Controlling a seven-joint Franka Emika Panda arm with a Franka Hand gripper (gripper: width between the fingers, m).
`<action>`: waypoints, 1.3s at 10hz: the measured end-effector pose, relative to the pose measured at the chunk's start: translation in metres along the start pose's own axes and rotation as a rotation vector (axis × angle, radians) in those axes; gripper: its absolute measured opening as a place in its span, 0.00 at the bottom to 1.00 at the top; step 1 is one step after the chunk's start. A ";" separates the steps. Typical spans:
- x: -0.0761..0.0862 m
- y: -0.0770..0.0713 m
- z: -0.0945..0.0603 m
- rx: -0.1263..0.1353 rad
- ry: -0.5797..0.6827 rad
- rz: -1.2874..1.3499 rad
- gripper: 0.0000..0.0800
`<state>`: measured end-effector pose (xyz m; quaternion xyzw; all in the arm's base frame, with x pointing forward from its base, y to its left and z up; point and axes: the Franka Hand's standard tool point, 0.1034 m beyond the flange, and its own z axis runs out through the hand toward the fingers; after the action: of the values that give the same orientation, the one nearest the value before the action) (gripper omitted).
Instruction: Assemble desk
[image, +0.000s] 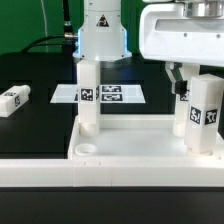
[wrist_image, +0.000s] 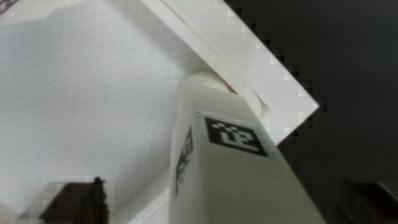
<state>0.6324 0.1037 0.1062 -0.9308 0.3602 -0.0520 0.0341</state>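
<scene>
The desk's white rimmed tabletop (image: 130, 152) lies flat with a round corner socket (image: 86, 150) showing. One white tagged leg (image: 88, 95) stands upright in it on the exterior view's left. A second tagged leg (image: 204, 115) stands upright at the right corner, under my gripper (image: 198, 85). In the wrist view this leg (wrist_image: 240, 170) rises between my dark fingertips (wrist_image: 80, 200), with a gap on each side, above the tabletop (wrist_image: 89, 100). My gripper (wrist_image: 222, 205) is open and holds nothing. A third leg (image: 13, 100) lies loose on the black table at the far left.
The marker board (image: 112, 94) lies flat behind the tabletop, in front of the arm's white base (image: 100, 35). A long white bar (image: 30, 173) runs across the foreground, just in front of the tabletop.
</scene>
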 end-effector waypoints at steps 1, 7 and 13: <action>0.000 0.000 0.000 -0.001 0.001 -0.117 0.81; 0.003 -0.002 -0.004 -0.017 0.008 -0.657 0.81; 0.004 0.000 -0.002 -0.018 0.009 -0.783 0.36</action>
<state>0.6351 0.1013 0.1083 -0.9978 -0.0219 -0.0622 0.0021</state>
